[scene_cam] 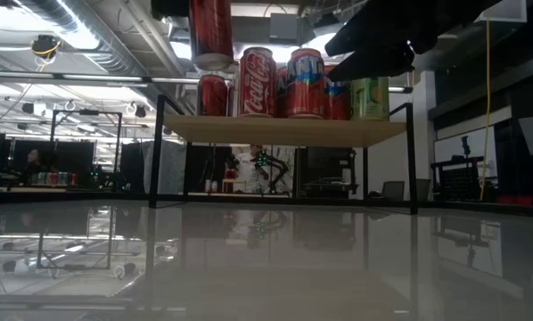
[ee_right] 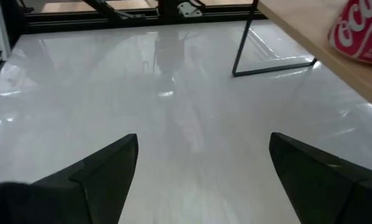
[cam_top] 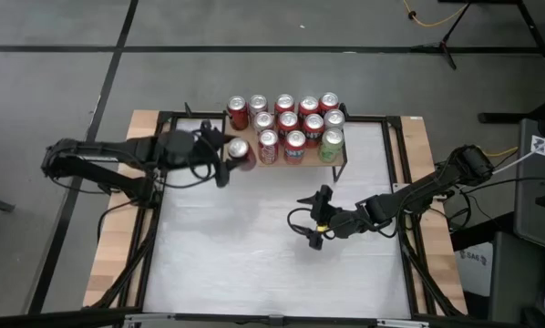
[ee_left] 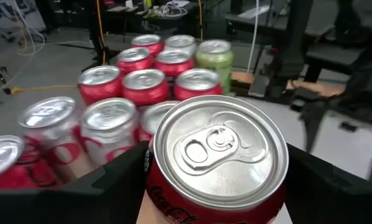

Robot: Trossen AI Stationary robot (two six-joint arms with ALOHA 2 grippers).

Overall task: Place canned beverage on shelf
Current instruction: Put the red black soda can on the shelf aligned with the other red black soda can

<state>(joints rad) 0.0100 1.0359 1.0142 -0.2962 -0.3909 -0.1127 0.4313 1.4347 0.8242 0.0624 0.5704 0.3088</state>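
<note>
Glossy white table (cam_top: 254, 246), industrial room

Glossy white table (ee_right: 173, 124); light-wood shelf (scene_cam: 284, 131); shiny metal can (ee_left: 218, 149).

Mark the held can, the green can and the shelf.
held can (ee_left: 218, 144): left wrist view, middle of its lid.
green can (cam_top: 331, 145): high view, its top.
shelf (scene_cam: 284, 131): low view, front edge of the plank.
</note>
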